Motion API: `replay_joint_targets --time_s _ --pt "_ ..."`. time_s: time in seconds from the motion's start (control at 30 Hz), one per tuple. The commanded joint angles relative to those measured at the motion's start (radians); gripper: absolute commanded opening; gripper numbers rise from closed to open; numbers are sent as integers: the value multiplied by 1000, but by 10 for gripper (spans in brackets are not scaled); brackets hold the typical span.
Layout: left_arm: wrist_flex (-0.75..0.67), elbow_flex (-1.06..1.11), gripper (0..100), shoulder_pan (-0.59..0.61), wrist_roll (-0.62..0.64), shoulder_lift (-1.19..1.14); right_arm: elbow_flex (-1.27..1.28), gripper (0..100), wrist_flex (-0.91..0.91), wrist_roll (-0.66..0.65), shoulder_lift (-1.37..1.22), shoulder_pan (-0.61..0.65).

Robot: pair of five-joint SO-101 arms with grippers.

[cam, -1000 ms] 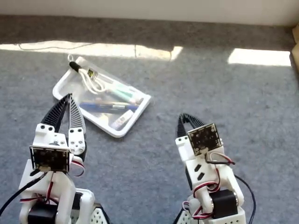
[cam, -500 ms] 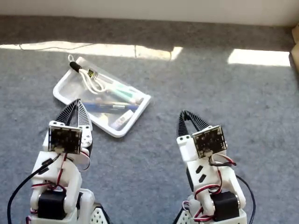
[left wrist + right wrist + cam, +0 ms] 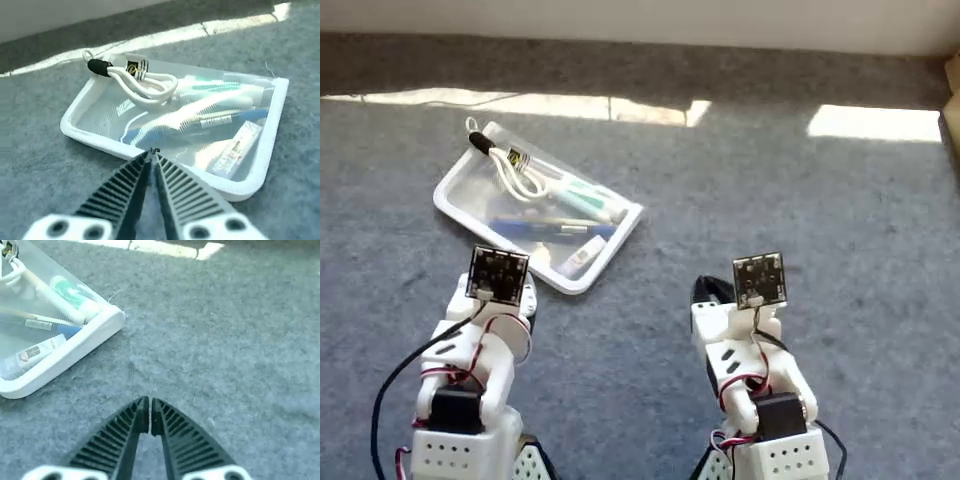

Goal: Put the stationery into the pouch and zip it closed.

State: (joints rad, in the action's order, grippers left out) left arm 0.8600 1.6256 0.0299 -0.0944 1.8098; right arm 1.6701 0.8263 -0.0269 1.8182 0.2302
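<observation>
In the high view, the pouch (image 3: 451, 196) lies flat on the grey carpet (image 3: 800, 220), with the pens (image 3: 555, 228) inside it. Nothing loose lies around it, so you are probably at the zipping step or past it. The left arm (image 3: 480, 340) sits just beside the pouch's near edge, and the right arm (image 3: 750, 350) is well apart, off to the side.

In the left wrist view, the left gripper (image 3: 152, 152) is pressed together and pinches nothing. Its tips hang right over the pouch's near rim (image 3: 125, 156). The white cord (image 3: 150, 85) with its black pull (image 3: 98, 66) is at the far corner. You cannot tell whether the zip is shut all the way along. If it isn't, your next move is to pinch that pull and hold the pouch steady.

In the right wrist view, the right gripper (image 3: 145, 407) is also pressed together and empty over bare carpet. The pouch's corner (image 3: 112, 320) lies off to one side, apart from it.
</observation>
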Motion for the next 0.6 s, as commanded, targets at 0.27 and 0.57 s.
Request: replay_joint_targets --time_s 0.27,0.57 --pt "9 70 7 10 2 7 107 12 53 12 18 -13" --pt "121 70 7 10 3 5 107 12 329 12 16 -13"
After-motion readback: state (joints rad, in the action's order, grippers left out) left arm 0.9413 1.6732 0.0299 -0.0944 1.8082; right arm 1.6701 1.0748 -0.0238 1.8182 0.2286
